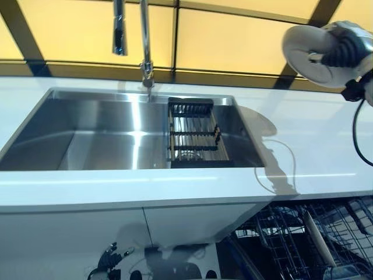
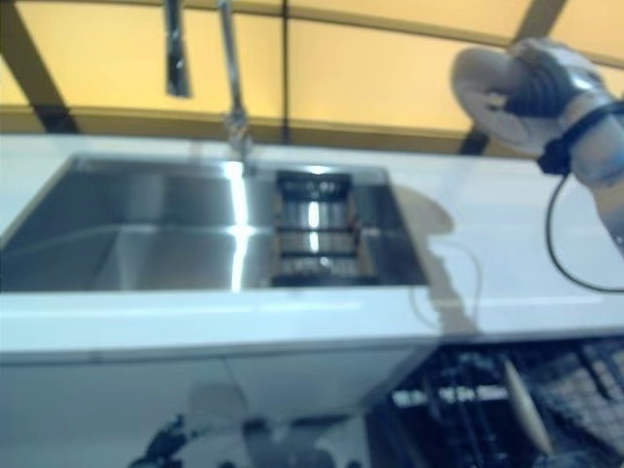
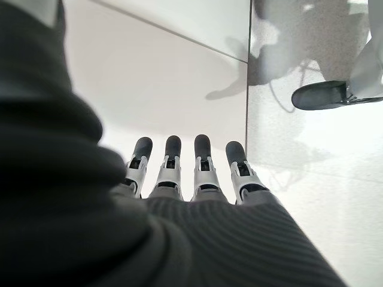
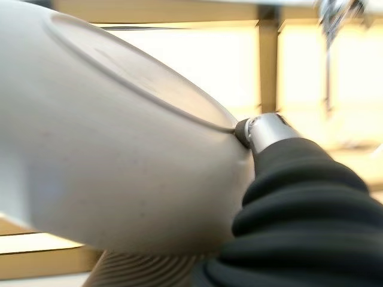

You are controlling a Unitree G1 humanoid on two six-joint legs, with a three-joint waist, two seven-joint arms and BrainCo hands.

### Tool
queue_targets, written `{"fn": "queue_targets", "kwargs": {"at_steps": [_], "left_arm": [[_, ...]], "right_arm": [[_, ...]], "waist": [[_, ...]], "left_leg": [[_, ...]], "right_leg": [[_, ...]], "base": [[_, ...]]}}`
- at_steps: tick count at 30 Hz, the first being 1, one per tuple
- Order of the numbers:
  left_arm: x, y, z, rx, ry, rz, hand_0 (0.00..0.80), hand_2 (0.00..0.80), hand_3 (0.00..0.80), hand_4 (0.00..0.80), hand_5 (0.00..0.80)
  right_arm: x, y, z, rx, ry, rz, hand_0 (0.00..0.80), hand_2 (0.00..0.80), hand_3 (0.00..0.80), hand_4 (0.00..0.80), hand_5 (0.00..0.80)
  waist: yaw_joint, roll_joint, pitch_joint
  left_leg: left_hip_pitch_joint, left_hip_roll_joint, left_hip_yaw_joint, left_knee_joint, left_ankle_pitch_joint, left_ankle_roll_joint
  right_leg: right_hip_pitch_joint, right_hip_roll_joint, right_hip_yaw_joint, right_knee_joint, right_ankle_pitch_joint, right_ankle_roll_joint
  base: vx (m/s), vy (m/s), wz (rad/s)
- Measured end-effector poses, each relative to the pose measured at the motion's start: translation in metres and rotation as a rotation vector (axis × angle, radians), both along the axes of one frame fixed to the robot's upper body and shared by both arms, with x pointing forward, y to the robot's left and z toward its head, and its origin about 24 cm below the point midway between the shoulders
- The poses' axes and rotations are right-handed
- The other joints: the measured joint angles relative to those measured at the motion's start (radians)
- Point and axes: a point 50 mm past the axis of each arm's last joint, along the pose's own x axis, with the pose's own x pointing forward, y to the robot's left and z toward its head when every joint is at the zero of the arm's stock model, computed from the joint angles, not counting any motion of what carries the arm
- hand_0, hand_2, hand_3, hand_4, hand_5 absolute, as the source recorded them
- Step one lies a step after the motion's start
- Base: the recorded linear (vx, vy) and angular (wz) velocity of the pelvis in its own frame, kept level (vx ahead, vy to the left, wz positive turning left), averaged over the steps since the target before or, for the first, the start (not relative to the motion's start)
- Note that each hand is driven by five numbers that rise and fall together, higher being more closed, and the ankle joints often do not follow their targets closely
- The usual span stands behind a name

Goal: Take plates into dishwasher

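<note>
dishwasher rack [image 1: 326, 239] cut off, faucet [image 1: 144, 41] top cropped

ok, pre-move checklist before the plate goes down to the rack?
1. Plate held in right hand: ok, fingers curled round it, lifted above the counter.
2. Grip security: cannot tell; the right wrist view shows a fingertip on the plate's underside, nothing more.
3. Dishwasher rack pulled out: ok, below the counter edge on the right.
4. Free slot in the rack: cannot tell; one plate already stands there.
5. Left hand clear of the path: ok, fingers straight, holding nothing, low by the cabinet front.
</note>
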Motion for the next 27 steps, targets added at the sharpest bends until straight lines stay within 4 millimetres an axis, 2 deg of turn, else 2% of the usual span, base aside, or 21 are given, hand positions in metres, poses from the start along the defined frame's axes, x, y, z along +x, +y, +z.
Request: {"fn": "queue_targets", "kwargs": {"at_steps": [1, 2, 5, 6, 12, 17, 23, 27], "left_arm": [[-0.002, -0.001, -0.001, -0.004, 0.005, 0.000, 0.000, 0.000, 0.000, 0.000, 0.000], [-0.003, -0.001, -0.001, -0.006, 0.006, -0.001, 0.000, 0.000, 0.000, 0.000, 0.000], [-0.004, -0.002, -0.001, -0.001, 0.005, -0.022, 0.000, 0.000, 0.000, 0.000, 0.000], [-0.005, -0.002, -0.001, 0.001, 0.008, -0.031, 0.000, 0.000, 0.000, 0.000, 0.000], [-0.009, -0.002, -0.003, -0.005, 0.026, -0.043, 0.000, 0.000, 0.000, 0.000, 0.000], [-0.012, -0.001, -0.004, -0.006, 0.039, -0.043, 0.000, 0.000, 0.000, 0.000, 0.000], [-0.019, -0.002, -0.008, -0.010, 0.078, -0.056, 0.000, 0.000, 0.000, 0.000, 0.000], [-0.016, -0.003, -0.007, -0.017, 0.076, -0.081, 0.000, 0.000, 0.000, 0.000, 0.000]], "right_arm": [[-0.006, -0.017, -0.009, 0.097, 0.014, -0.038, 0.800, 0.800, 0.800, 0.800, 0.800], [-0.007, -0.021, -0.012, 0.127, 0.019, -0.049, 0.800, 0.800, 0.800, 0.800, 0.800], [-0.023, -0.056, -0.041, 0.292, 0.069, -0.150, 0.800, 0.800, 0.800, 0.800, 0.800], [-0.026, -0.061, -0.046, 0.320, 0.079, -0.167, 0.800, 0.800, 0.800, 0.800, 0.800], [-0.061, -0.102, -0.063, 0.499, 0.040, -0.275, 0.800, 0.800, 0.800, 0.800, 0.800], [-0.083, -0.119, -0.077, 0.552, 0.061, -0.329, 0.800, 0.800, 0.800, 0.800, 0.800], [-0.089, -0.122, -0.085, 0.575, 0.110, -0.319, 0.800, 0.800, 0.800, 0.800, 0.800], [-0.092, -0.123, -0.092, 0.575, 0.158, -0.313, 0.800, 0.800, 0.800, 0.800, 0.800]], "waist": [[-0.017, 0.004, -0.009], [-0.017, 0.005, -0.012], [-0.049, 0.008, -0.014], [-0.051, 0.010, -0.015], [-0.103, 0.017, -0.017], [-0.139, 0.019, -0.012], [-0.190, 0.035, 0.005], [-0.213, 0.043, 0.012]], "left_leg": [[0.002, 0.002, 0.008, 0.000, -0.001, -0.001], [0.001, 0.002, 0.010, 0.000, -0.001, -0.001], [0.018, 0.009, 0.033, 0.000, -0.005, -0.005], [0.018, 0.011, 0.034, -0.001, -0.005, -0.006], [0.026, 0.015, 0.075, 0.000, -0.011, -0.009], [0.033, 0.017, 0.103, -0.001, -0.019, -0.010], [0.049, 0.017, 0.141, -0.001, -0.029, -0.012], [0.051, 0.014, 0.156, -0.002, -0.033, -0.012]], "right_leg": [[-0.009, 0.002, 0.014, 0.000, 0.002, 0.000], [-0.009, 0.003, 0.016, 0.000, 0.002, -0.001], [-0.009, 0.012, 0.042, 0.000, 0.009, -0.003], [-0.010, 0.013, 0.043, 0.000, 0.008, -0.003], [-0.032, 0.020, 0.088, 0.000, 0.016, -0.005], [-0.046, 0.025, 0.119, 0.000, 0.018, -0.004], [-0.064, 0.032, 0.163, 0.000, 0.028, -0.004], [-0.073, 0.030, 0.180, 0.000, 0.029, -0.002]], "base": [[0.034, -0.013, -0.17], [0.034, -0.021, -0.24], [0.027, -0.045, -0.21], [0.012, -0.041, -0.16], [0.001, -0.037, -0.20], [-0.019, -0.045, -0.18], [-0.009, -0.016, -0.22], [-0.033, 0.004, -0.15]]}}
